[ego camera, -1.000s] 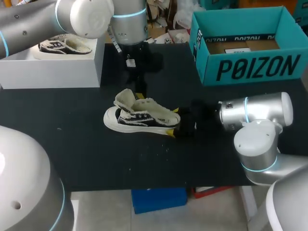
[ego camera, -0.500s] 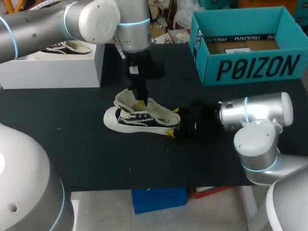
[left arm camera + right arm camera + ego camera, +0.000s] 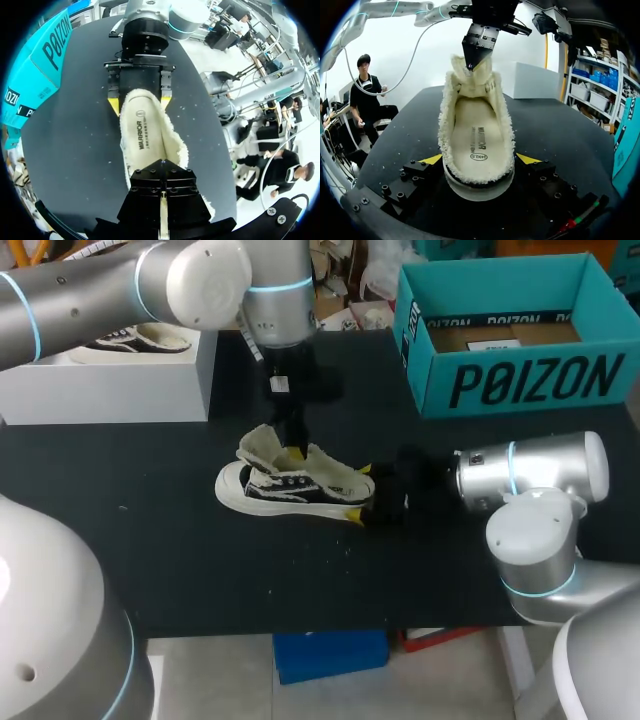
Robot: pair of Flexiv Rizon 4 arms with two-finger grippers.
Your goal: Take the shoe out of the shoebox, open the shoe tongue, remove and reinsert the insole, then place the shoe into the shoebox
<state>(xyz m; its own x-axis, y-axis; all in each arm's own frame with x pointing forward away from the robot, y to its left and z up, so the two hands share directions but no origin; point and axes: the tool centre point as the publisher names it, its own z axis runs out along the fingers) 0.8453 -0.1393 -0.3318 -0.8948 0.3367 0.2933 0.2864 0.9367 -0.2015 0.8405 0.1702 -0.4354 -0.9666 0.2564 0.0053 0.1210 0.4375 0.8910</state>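
This is a robotics lab with a test bench. Two silver jointed arms with blue-lit rings reach over a plain black tabletop (image 3: 150, 560): the left arm (image 3: 100, 290) from the far left, the right arm (image 3: 530, 480) from the near right. A teal shoebox (image 3: 520, 380) stands at the far right and a white box (image 3: 110, 385) at the far left.

My head camera looks down on the table (image 3: 150, 560) from above and behind. Both wrist cameras sit close to the shoe (image 3: 295, 488), left from above, right low at its heel. All three share it.
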